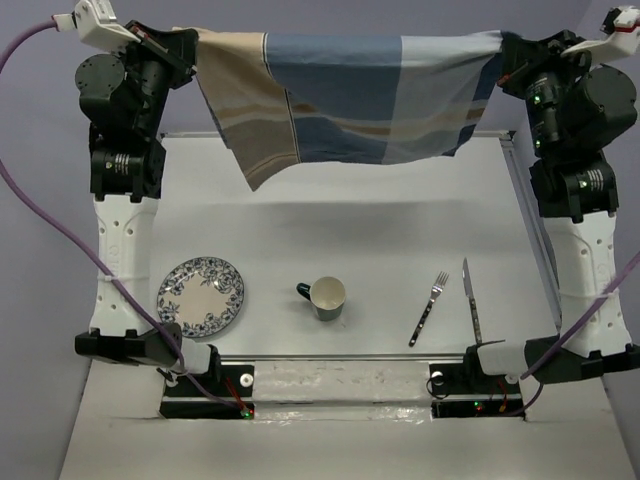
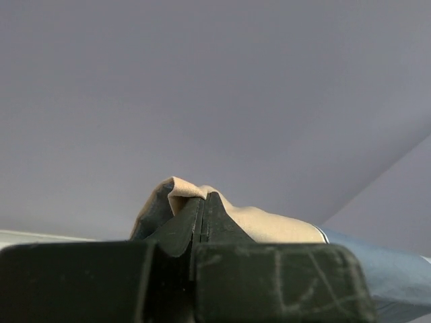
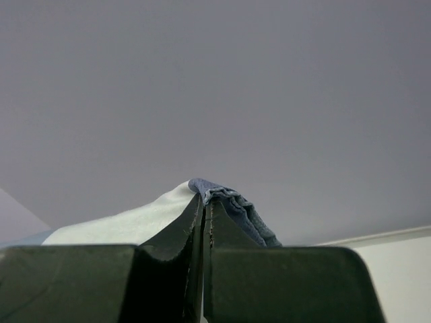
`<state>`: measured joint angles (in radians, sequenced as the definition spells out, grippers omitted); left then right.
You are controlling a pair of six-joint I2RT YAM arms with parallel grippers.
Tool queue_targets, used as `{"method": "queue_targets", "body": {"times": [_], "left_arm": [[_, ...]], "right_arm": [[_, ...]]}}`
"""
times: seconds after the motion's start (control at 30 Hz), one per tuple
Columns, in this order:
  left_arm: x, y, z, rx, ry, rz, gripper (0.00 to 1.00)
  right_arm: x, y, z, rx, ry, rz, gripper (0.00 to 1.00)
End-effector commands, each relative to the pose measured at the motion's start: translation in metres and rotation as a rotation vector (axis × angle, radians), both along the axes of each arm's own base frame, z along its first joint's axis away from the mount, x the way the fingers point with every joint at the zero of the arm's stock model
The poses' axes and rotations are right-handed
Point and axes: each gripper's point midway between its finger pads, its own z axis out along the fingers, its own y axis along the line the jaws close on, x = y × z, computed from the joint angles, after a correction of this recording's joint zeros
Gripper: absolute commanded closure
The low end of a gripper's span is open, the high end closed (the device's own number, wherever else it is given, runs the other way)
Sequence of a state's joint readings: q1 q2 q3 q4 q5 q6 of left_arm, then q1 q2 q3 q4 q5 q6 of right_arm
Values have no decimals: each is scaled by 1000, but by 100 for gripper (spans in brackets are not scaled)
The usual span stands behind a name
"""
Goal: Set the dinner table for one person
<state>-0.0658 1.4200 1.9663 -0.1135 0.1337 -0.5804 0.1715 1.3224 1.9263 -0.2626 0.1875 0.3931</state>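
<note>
A blue-and-tan cloth mat (image 1: 350, 100) hangs stretched in the air over the far part of the white dinner table (image 1: 350, 220). My left gripper (image 1: 190, 45) is shut on its tan corner (image 2: 269, 225), and the left wrist view shows the gripper (image 2: 204, 202) with fabric bunched over its tips. My right gripper (image 1: 505, 45) is shut on the blue corner, and in the right wrist view (image 3: 204, 202) the cloth (image 3: 128, 225) folds over its tips. Below on the table lie a blue-patterned plate (image 1: 200, 296), a mug (image 1: 325, 296), a fork (image 1: 429, 308) and a knife (image 1: 471, 300).
A metal rail (image 1: 527, 220) runs along the table's right edge. Both arm bases (image 1: 210, 385) sit at the near edge, and a purple cable (image 1: 60, 230) loops down the left side. The knife lies close to the right arm's base.
</note>
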Motion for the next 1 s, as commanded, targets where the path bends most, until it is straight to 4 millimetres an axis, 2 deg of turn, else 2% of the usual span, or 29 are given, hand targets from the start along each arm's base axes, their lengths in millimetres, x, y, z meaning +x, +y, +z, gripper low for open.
{"method": "queue_targets", "body": {"times": [0.0,0.03,0.1,0.13,0.17,0.2,0.23,0.33,0.37,0.43,0.47,0.57,0.6,0.67,0.7,0.77,0.8,0.83,0.87,0.93,0.97], "left_arm": [[40,3,-45,20,119,9,100],[57,0,-64,25,169,-12,100],[70,3,-76,17,205,-40,100],[77,0,-85,10,226,-59,100],[92,2,-98,2,255,-61,100],[100,0,-103,0,267,-72,100],[114,-2,-110,-8,287,-84,100],[134,-6,-116,-21,314,-106,100],[146,-8,-107,-36,292,-117,100],[155,-11,-96,-51,275,-134,100],[159,-13,-85,-77,251,-150,100],[155,-17,-56,-98,173,-177,100],[152,-18,-51,-103,164,-184,100],[146,-17,-43,-94,147,-182,100],[147,-17,-49,-84,164,-180,100],[150,-11,-68,-24,216,-134,100],[150,-15,-89,2,274,-123,100],[149,-16,-101,27,304,-113,100],[147,-15,-129,94,358,-83,100],[140,-24,-149,162,355,-66,100],[123,-24,-195,184,428,-73,100]], "right_arm": [[50,-10,-54,-84,166,-65,100],[57,-8,-62,-80,184,-40,100],[74,-8,-77,-73,221,-23,100],[92,-10,-94,-70,259,-22,100],[100,-2,-102,-63,274,19,100],[110,-4,-109,-58,291,23,100],[127,-4,-119,-55,311,33,100],[151,-2,-123,-35,315,59,100],[165,-11,-119,-18,303,50,100],[173,-13,-110,-4,285,68,100],[177,-16,-98,6,259,70,100],[173,-25,-78,4,223,64,100],[167,-25,-66,-3,197,67,100],[162,-23,-65,-25,200,74,100],[160,-22,-69,-25,212,79,100],[155,-19,-97,-24,278,100,100],[153,-14,-111,-20,302,129,100],[152,-11,-128,-11,330,143,100],[148,-5,-166,-6,388,179,100],[140,0,-206,1,439,211,100],[131,4,-248,17,501,234,100]]}}
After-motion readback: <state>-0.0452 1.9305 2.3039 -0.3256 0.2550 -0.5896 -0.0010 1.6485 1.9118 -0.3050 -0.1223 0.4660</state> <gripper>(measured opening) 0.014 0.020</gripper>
